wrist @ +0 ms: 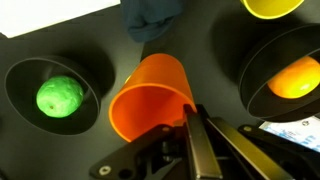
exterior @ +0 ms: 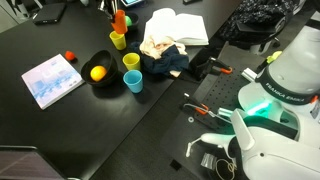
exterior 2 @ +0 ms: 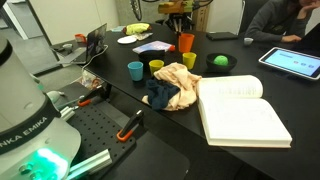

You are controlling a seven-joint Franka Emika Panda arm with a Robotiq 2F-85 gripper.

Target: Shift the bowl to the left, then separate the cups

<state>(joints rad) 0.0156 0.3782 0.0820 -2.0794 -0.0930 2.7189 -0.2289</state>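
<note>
My gripper (wrist: 195,113) is shut on the rim of the orange cup (wrist: 150,95), with one finger inside its wall. The orange cup shows in both exterior views (exterior: 120,20) (exterior 2: 186,42), next to the yellow cup (exterior: 118,40) (exterior 2: 188,60) and apart from it. The light blue cup (exterior: 133,81) (exterior 2: 155,67) stands alone beside a black bowl (exterior: 98,72) (exterior 2: 135,70) that holds an orange ball (wrist: 292,78). A second black bowl (wrist: 20,95) (exterior 2: 220,62) holds a green ball (wrist: 60,96).
A dark blue and cream cloth heap (exterior: 160,52) (exterior 2: 168,88) and an open book (exterior: 178,27) (exterior 2: 240,110) lie near the cups. A light blue book (exterior: 50,80) and a small red thing (exterior: 69,56) lie beyond the bowl. The robot base (exterior: 275,100) stands at the table's edge.
</note>
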